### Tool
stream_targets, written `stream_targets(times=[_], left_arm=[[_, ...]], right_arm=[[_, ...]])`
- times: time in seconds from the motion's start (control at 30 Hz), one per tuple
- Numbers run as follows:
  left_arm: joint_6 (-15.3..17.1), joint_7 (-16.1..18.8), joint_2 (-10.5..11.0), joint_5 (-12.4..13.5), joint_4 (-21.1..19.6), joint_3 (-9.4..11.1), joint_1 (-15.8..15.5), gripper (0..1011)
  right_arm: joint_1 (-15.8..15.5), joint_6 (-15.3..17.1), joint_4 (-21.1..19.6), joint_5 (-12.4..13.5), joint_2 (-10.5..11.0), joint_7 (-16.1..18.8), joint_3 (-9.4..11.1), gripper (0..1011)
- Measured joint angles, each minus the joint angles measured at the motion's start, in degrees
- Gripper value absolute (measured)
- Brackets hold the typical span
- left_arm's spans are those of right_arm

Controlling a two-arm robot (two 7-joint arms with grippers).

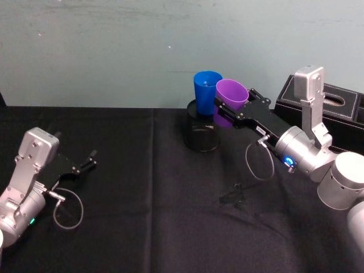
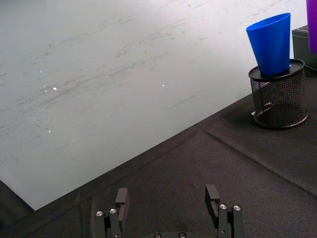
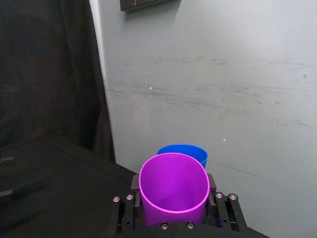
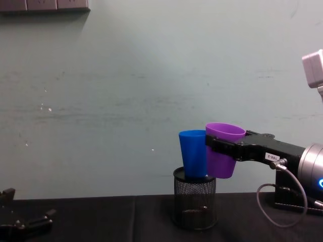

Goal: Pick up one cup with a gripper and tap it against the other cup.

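Black right end effector point(image 1: 234, 105): clamps the purple cup point(image 1: 231, 91) by its sides and holds it in the air, clear of the worktop point(image 1: 142, 216), rim just beside the blue cup point(image 1: 206, 86), seemingly touching. Blue cup: stands on top of the black mesh pen holder point(image 1: 202, 133). Left end effector point(image 1: 85, 162): rests low at the left, fingers spread, empty.

Cup point(image 4: 193, 154) standing on top of pen holder point(image 4: 195, 206), second cup point(image 4: 222, 165) just right of it (mid-air)

Blue cup point(image 4: 194, 154) base on top of holder point(image 4: 195, 204)
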Motion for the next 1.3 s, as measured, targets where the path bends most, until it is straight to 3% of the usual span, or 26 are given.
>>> stream_targets(times=[1.3], left_arm=[[0.0, 0.0, 0.0, 0.0, 0.0, 0.0, 0.0, 1012]], right_arm=[[0.0, 0.0, 0.0, 0.0, 0.0, 0.03, 0.0, 732]])
